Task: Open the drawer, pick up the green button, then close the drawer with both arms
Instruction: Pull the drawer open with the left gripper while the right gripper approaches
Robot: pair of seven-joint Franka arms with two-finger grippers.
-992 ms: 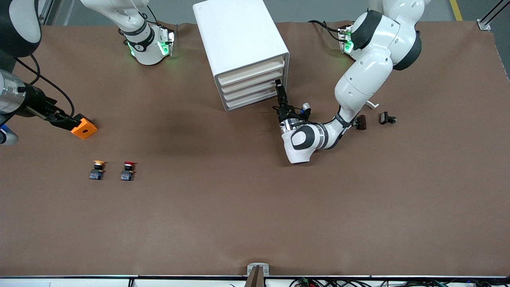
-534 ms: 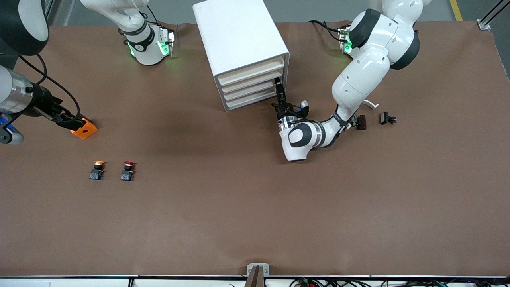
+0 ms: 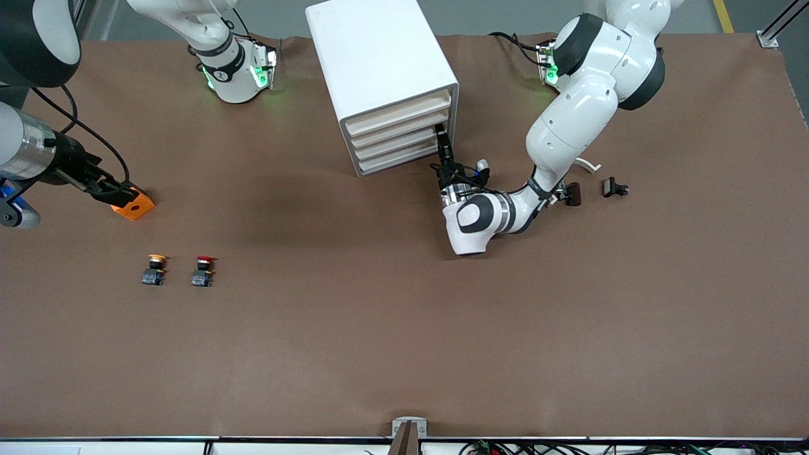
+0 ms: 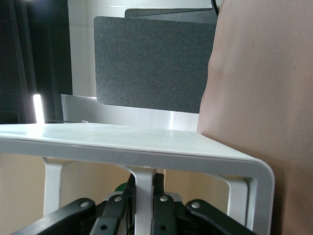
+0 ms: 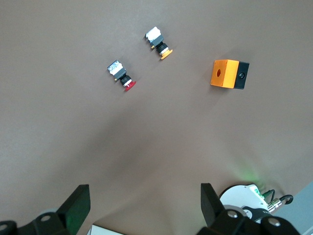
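The white drawer cabinet (image 3: 385,63) stands between the arms' bases with its beige drawers (image 3: 398,123) all closed. My left gripper (image 3: 440,136) reaches flat into the drawer fronts at the cabinet's corner toward the left arm's end. In the left wrist view it (image 4: 145,185) is shut on the centre post of a white drawer handle (image 4: 146,147), with one black finger (image 4: 128,193) on each side. I cannot tell which drawer it is. The button is partly in view behind the gripper's fingers. My right gripper (image 3: 104,186) hangs open and empty (image 5: 144,203) high over the right arm's end of the table.
An orange box (image 3: 133,203) lies below the right gripper. An orange-capped button (image 3: 154,268) and a red-capped one (image 3: 202,270) stand nearer to the front camera than it. Two small black parts (image 3: 574,193) (image 3: 613,187) lie by the left arm's elbow.
The left gripper has shut on the drawer handle and edged closer to the cabinet. The right arm has drifted slightly; its gripper stays open.
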